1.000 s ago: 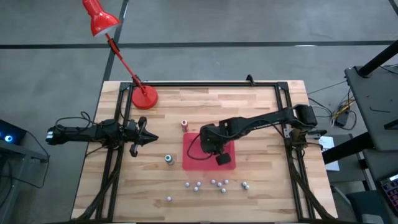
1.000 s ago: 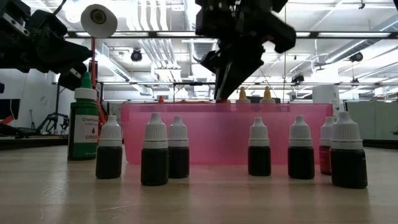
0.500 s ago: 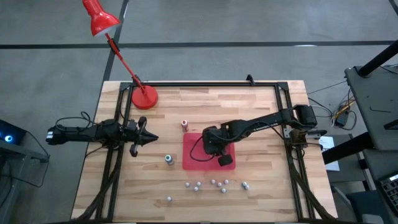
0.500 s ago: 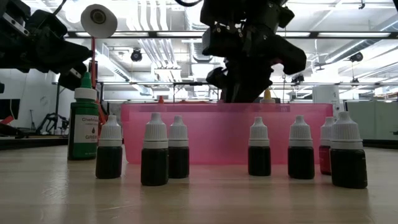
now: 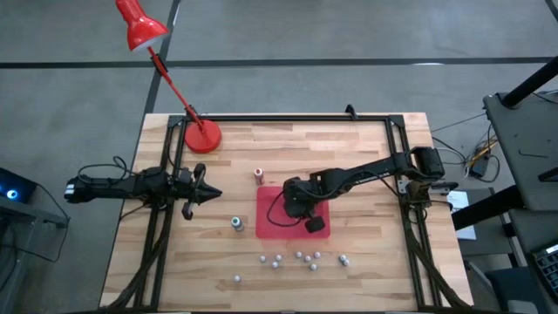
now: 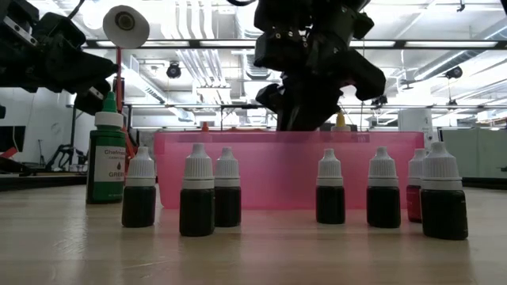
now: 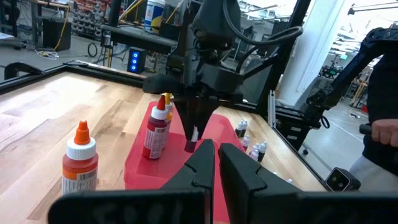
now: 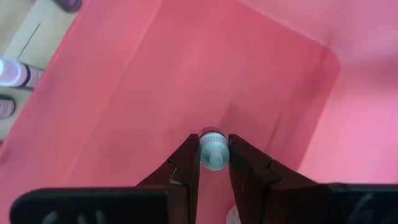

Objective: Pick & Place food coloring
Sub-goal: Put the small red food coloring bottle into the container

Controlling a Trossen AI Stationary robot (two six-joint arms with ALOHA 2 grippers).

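Observation:
My right gripper (image 8: pixel 213 157) reaches down into the pink-red tray (image 5: pixel 268 225) at the table's middle, shut on a small food coloring bottle (image 8: pixel 213 151) with a pale cap. Two more bottles, a red one (image 7: pixel 156 132) and a yellow one (image 7: pixel 166 101), stand upright in the tray. An orange bottle (image 5: pixel 258 174) stands on the wood beyond the tray, and a green one (image 6: pixel 105 158) to its left. My left gripper (image 7: pixel 215 163) waits shut at the table's left edge, pointing level at the tray. My right gripper pinches the bottle's ribbed cap (image 8: pixel 213 144) between its two fingers (image 8: pixel 185 167). The fingers come from above, slanting down from the table's right. The bottle hangs upright below them inside the tray; whether its base is on the tray floor I cannot tell.
Several small dark bottles with white caps (image 6: pixel 198 194) stand in a loose row on the wood between the tray and the near edge. A red desk lamp's base (image 5: pixel 202 137) sits at the far left. Black frame rails (image 5: pixel 288 118) border the table.
My right gripper has sunk with the bottle from the tray's rim down into the tray, then kept still. It has stayed shut on the cap throughout.

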